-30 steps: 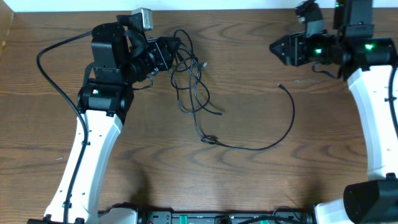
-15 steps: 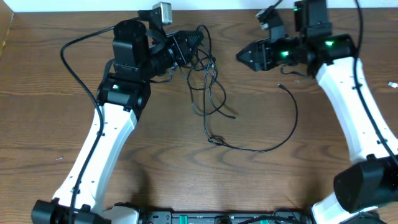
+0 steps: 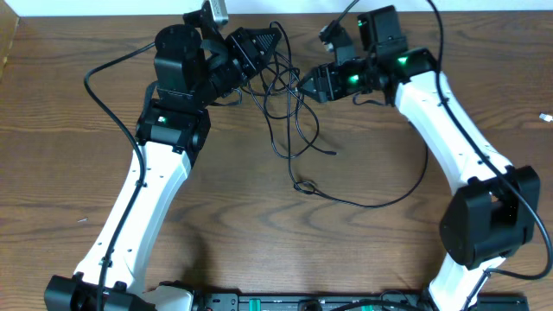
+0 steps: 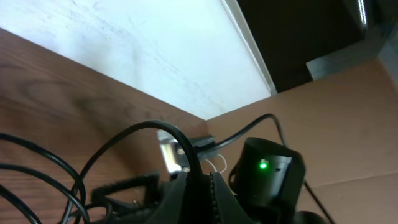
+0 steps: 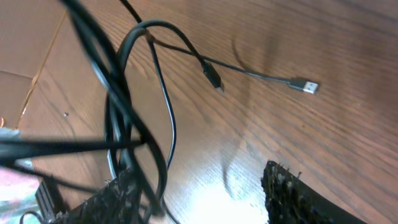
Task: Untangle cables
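Note:
A thin black cable (image 3: 289, 104) hangs in a tangle of loops at the back middle of the table. One strand runs down to a small knot (image 3: 302, 187) and curves off to the right. My left gripper (image 3: 262, 45) is shut on a strand of it, which shows in the left wrist view (image 4: 200, 186). My right gripper (image 3: 308, 85) is open right beside the tangle. In the right wrist view the black loops (image 5: 134, 124) cross by the left finger of the open jaws (image 5: 205, 199), and two small plugs (image 5: 305, 85) show against the wood. I see no white cord clearly.
A wooden table (image 3: 216, 216) with a white wall at its back edge (image 4: 124, 56). A thick black arm cable (image 3: 99, 82) loops to the left of the left arm. The right arm's wrist with its green light (image 4: 266, 165) is close in front of the left gripper.
My right arm has swung left from the back right to the tangle, its jaws open. My left gripper has shifted right and back, holding the cable.

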Controlling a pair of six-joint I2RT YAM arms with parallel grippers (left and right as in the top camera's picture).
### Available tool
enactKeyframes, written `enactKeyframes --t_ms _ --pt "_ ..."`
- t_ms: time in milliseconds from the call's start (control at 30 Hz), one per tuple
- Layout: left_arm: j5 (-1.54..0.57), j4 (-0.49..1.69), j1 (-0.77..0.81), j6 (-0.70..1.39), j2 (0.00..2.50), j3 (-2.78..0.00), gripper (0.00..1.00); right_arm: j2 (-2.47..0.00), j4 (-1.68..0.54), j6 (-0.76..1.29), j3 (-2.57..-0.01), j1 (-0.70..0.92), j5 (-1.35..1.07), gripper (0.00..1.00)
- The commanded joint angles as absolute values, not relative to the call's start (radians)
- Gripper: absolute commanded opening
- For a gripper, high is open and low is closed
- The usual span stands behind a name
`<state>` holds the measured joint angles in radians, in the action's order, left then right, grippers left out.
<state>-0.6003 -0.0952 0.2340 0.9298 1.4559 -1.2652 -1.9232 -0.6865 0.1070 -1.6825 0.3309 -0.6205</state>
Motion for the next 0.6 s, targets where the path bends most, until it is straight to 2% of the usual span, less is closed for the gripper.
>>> enactKeyframes --t_ms 0,300,567 --pt "-0.598 -0.107 0.233 0.991 1.452 -1.274 0.08 -1.942 -0.648 0.173 -1.688 0.354 -0.566 0.58" --pt "-0.617 -0.112 0.233 1.027 1.451 -1.274 0.08 -2.014 -0.589 0.37 -1.688 0.39 -0.319 0.55" --pt "-0.62 -0.113 0.189 0.967 1.437 -1.274 0.07 -2.048 -0.699 0.467 -1.688 0.342 0.013 0.43"
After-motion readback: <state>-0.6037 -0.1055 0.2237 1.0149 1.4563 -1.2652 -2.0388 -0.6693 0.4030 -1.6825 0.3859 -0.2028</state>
